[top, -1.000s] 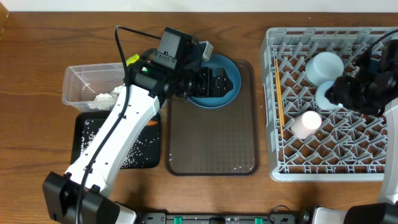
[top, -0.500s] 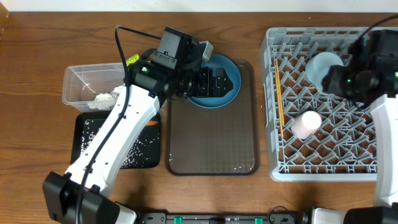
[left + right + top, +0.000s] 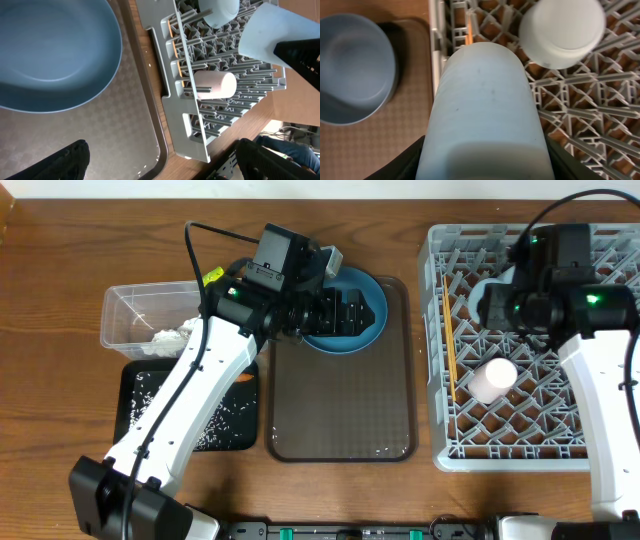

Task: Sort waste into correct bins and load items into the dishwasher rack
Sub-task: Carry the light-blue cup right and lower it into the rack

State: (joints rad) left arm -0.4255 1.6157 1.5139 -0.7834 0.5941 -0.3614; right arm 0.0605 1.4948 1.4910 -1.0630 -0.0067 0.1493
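- Your right gripper is clamping the light blue cup between its fingers; you are holding that cup over the far left part of the dishwasher rack.
- The white bowl is sitting in the rack just beside the held cup; the pink cup is lying on its side on the pegs near the rack's left wall; the wooden chopsticks are lying along that same wall, inside the rack.
- Your left gripper is hovering with its fingers spread wide, gripping nothing; it is standing over the blue plate, which is resting on the brown tray just left of the rack.
- The clear tub, with crumpled paper inside, and the black tray, with rice scraps scattered on it, are lying well to the left of the rack, beyond the brown tray.
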